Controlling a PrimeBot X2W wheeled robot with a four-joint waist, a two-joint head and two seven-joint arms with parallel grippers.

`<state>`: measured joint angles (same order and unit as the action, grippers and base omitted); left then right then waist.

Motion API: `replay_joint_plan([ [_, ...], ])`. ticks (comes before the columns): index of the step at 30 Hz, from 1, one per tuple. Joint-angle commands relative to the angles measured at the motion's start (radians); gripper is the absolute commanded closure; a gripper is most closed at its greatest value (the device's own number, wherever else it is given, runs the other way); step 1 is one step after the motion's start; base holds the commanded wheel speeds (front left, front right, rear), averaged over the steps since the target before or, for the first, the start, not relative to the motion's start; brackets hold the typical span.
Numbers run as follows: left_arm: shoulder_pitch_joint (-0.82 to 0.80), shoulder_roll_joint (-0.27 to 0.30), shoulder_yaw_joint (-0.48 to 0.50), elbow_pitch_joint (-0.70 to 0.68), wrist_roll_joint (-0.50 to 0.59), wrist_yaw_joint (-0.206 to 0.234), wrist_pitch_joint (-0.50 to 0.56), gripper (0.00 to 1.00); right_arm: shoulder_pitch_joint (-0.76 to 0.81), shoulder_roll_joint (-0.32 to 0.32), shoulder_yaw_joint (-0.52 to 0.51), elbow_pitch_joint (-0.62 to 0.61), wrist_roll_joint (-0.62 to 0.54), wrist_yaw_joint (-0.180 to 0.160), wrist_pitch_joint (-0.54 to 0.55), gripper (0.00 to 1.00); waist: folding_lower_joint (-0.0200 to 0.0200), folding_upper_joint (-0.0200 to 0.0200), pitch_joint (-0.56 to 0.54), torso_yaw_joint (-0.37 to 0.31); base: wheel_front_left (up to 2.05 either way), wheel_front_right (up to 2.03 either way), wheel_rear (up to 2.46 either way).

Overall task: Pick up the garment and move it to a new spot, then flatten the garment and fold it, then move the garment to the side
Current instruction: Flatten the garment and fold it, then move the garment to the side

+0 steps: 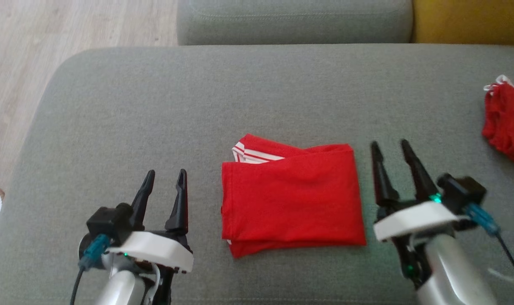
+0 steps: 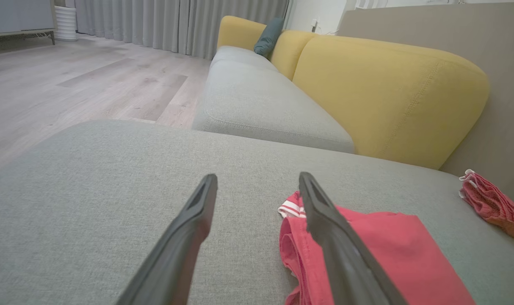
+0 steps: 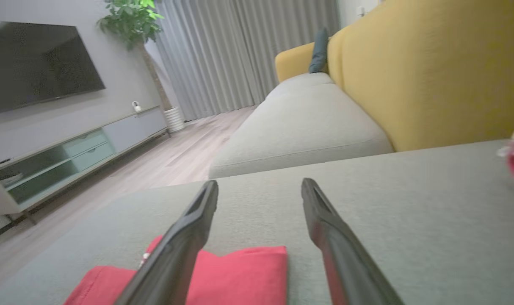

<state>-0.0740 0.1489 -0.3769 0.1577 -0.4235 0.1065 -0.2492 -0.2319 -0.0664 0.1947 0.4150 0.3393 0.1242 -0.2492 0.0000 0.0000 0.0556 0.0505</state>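
Garment (image 1: 293,199), red and folded, lies flat on the grey sofa cushion (image 1: 155,106) between the left gripper (image 1: 166,172) and the right gripper (image 1: 390,143). Both grippers are spread and empty. A second red cloth (image 1: 507,123) lies well apart. In the left wrist view, the garment shows past one finger. In the right wrist view, it lies low, near the parted fingers.

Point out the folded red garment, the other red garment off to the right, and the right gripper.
folded red garment (image 1: 293,199): head view, middle of its top layer.
other red garment (image 1: 509,123): head view, middle of its bunched cloth.
right gripper (image 1: 389,144): head view, midway between its fingertips.
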Motion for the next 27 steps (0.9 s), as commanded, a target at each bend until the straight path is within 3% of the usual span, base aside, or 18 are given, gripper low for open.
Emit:
replay_joint_plan([
  [1, -0.032, 0.000, 0.039, -0.030, 0.011, 0.004, -0.012, 0.00, -0.005, 0.016, 0.001, -0.049, -0.016, 0.007, -0.012, 0.00, 0.0000, 0.0000, -0.008, -0.006, 0.00, 0.00, 0.00],
  [10, 0.016, -0.011, 0.089, -0.054, 0.033, 0.002, -0.012, 0.00, 0.120, 0.016, -0.115, -0.159, -0.110, 0.007, -0.012, 0.00, 0.0000, 0.0000, -0.027, -0.021, 0.00, 0.00, 0.00],
  [27, 0.042, -0.038, 0.130, -0.042, 0.078, -0.030, -0.013, 0.00, 0.160, 0.016, -0.135, -0.193, -0.113, 0.007, 0.017, 0.00, 0.0000, 0.0000, -0.020, -0.007, 0.00, 0.00, 0.00],
])
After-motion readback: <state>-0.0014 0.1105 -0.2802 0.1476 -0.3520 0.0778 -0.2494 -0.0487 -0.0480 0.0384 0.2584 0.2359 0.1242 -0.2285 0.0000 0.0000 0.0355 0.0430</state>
